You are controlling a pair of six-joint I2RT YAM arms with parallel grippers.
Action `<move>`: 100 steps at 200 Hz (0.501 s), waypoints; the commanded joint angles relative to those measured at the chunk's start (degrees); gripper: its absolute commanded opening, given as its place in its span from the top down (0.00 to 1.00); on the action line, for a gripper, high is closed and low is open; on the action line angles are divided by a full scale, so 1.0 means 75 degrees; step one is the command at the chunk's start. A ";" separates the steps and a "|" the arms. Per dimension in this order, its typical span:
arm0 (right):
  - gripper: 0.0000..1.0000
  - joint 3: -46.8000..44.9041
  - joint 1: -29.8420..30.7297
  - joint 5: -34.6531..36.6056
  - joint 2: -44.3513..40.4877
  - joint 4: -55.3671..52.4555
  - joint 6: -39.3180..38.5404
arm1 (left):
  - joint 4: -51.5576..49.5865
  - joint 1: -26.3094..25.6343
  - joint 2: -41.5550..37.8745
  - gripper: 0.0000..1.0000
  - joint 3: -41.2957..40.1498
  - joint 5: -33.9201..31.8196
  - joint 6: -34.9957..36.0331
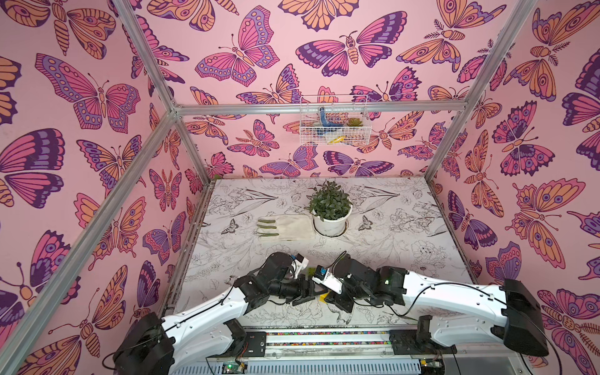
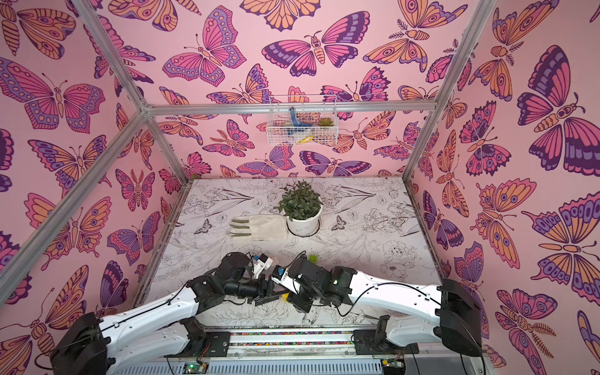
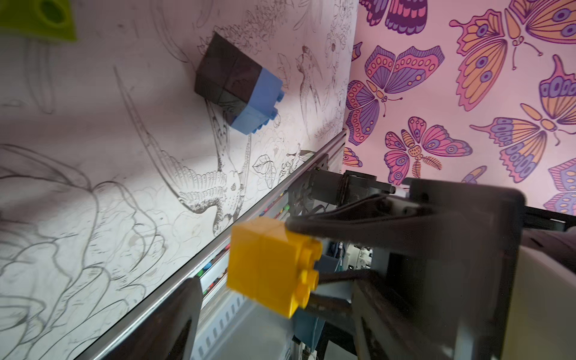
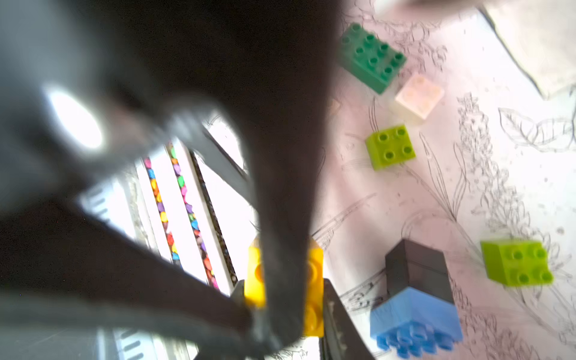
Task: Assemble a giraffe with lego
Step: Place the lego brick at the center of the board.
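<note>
A stack of two yellow lego bricks (image 3: 271,268) hangs above the table's front edge. My right gripper (image 4: 283,299) is shut on it, one jaw on each side of the yellow (image 4: 313,280). My left gripper (image 3: 280,324) stands open around the same stack; one of its fingers (image 3: 174,318) is clear of the brick. Both grippers meet at the front middle in a top view (image 1: 319,293). Black bricks topped by a blue one (image 4: 414,280) stand nearby. Two lime bricks (image 4: 389,148) (image 4: 517,263), a white one (image 4: 419,98) and a long dark green one (image 4: 369,57) lie loose.
A potted plant (image 1: 331,207) stands at the table's middle back, with a pale glove (image 1: 285,227) to its left. A wire basket (image 1: 334,123) hangs on the back wall. The metal rail (image 1: 324,337) runs along the front edge.
</note>
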 commanded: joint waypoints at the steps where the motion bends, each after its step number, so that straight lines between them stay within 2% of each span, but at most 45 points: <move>1: 0.78 -0.0261 -0.0059 0.0430 -0.0085 -0.0536 0.0353 | -0.1298 0.0161 -0.0256 0.19 0.0166 -0.0410 0.0655; 57: 0.78 -0.0774 -0.0052 0.0752 0.0741 0.0696 0.0655 | -0.2784 0.0341 -0.0662 0.20 0.0444 -0.1761 0.0860; 100: 0.77 -0.0773 -0.0049 0.0826 0.1215 0.1038 0.0707 | -0.3417 0.0342 -0.0648 0.20 0.0720 -0.2043 0.1114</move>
